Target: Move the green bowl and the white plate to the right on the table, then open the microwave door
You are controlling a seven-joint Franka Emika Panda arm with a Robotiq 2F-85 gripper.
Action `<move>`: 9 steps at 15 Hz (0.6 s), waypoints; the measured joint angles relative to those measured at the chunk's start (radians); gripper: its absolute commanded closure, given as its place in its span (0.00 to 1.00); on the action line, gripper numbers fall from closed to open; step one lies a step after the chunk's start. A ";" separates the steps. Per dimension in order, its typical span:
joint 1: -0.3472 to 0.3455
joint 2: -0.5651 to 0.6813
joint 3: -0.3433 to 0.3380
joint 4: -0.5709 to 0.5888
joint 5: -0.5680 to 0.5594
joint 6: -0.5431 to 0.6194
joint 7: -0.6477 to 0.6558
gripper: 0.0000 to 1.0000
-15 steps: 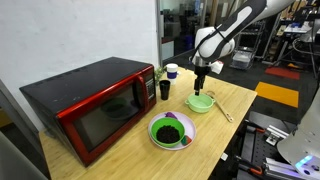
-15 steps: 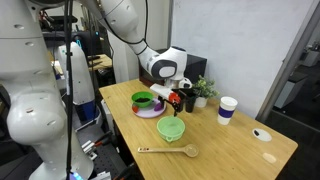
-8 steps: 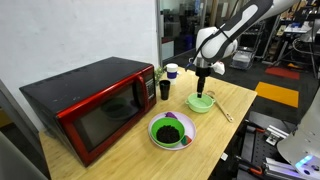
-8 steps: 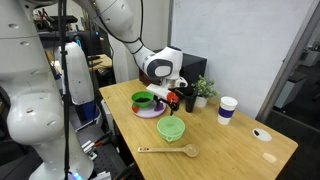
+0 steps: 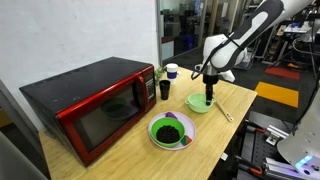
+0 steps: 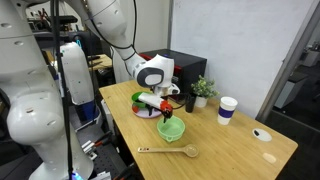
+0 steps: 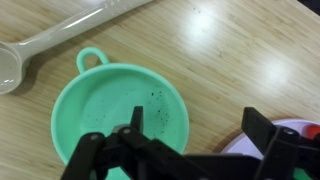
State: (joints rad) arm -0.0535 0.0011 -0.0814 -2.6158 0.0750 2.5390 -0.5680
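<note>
The green bowl (image 5: 199,104) sits on the table (image 5: 120,160), near its far end from the red microwave. It also shows in an exterior view (image 6: 172,130) and fills the left of the wrist view (image 7: 110,100). My gripper (image 5: 208,97) is open and low over the bowl's rim (image 6: 166,113). In the wrist view the gripper (image 7: 195,125) (image 6: 147,106) has one finger inside the bowl and the other outside. The white plate (image 5: 171,132) lies between bowl and microwave, with its edge in the wrist view (image 7: 305,135). The microwave door (image 5: 105,115) is closed.
A wooden spoon (image 5: 226,114) lies beside the bowl near the table's front edge (image 6: 168,151) (image 7: 60,38). A black cup (image 5: 164,89), a white cup (image 5: 171,71) and a small plant (image 6: 203,90) stand next to the microwave. A small white object (image 6: 262,134) lies further along the table.
My arm has shifted a little sideways; the gripper is still above the bowl. Bowl and plate have not moved.
</note>
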 measured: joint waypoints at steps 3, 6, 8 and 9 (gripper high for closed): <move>0.004 0.001 0.004 -0.052 0.000 0.103 -0.020 0.00; 0.010 0.009 0.022 -0.084 0.006 0.201 -0.036 0.00; 0.015 0.023 0.037 -0.095 0.026 0.252 -0.053 0.00; 0.017 0.034 0.045 -0.095 0.038 0.270 -0.062 0.00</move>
State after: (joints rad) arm -0.0364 0.0351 -0.0368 -2.7112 0.1134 2.8087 -0.6301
